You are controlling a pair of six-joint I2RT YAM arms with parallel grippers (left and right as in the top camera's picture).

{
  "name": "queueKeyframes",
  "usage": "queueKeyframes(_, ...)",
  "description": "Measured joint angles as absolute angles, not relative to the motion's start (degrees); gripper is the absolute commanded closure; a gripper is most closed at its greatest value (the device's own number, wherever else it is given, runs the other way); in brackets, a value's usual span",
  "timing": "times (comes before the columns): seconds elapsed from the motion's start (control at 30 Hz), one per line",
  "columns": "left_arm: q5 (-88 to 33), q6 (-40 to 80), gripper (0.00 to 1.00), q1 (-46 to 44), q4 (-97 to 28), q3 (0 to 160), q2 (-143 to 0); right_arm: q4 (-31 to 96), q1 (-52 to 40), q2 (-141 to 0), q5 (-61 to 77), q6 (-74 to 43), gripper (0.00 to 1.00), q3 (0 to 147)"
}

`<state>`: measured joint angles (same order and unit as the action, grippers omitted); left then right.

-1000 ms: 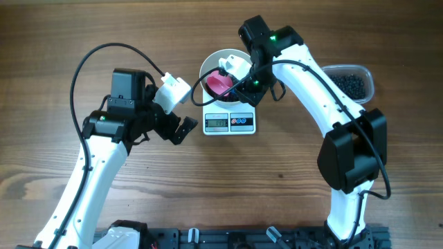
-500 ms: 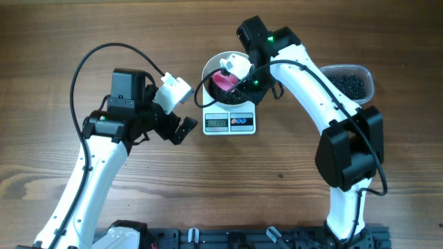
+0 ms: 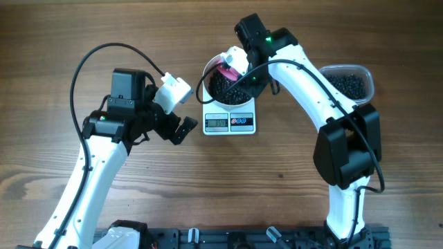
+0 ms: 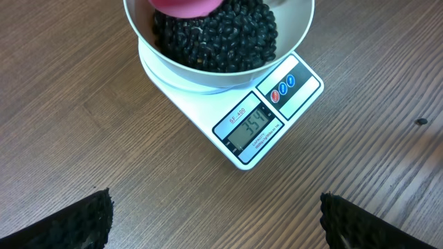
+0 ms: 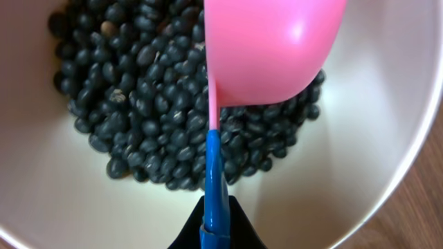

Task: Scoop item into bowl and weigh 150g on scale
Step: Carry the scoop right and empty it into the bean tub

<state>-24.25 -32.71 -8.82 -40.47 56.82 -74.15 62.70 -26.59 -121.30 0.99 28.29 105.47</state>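
The pink scoop (image 5: 266, 48), clenched by its blue handle (image 5: 212, 162) in the right gripper's (image 5: 214, 223) jaws, is held straight ahead of them over the beans (image 5: 145, 117) in the bowl (image 5: 387, 173) on the scale (image 4: 277, 124); the left gripper's (image 4: 218, 221) jaws are spread wide.

Wood-grain surface (image 3: 277, 200), bearing one small dark speck (image 4: 421, 122). Clear rounded-rectangular plastic container (image 3: 346, 67) toward its right edge. Pink scoop (image 5: 270, 48) with blue handle (image 5: 213, 180).

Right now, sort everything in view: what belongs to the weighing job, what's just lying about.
Job: black beans, white bowl, scale, pink scoop in the shut right gripper, clear bean container.
Lying about: dark speck on the table; open left gripper, holding nothing.
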Motion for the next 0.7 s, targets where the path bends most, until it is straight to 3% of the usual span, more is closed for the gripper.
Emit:
queueKeyframes(0.4,-24.3,-32.7,0.00,-8.8,-40.5,56.8,-74.1,68.0,-26.6,-120.3,2.0,27.2,0.96,110.4)
queueKeyframes(0.7,-24.3,-32.7,0.00,-8.8,-40.5,56.8,-74.1,71.0,-21.6,-113.1,6.0,17.7,0.96,110.4)
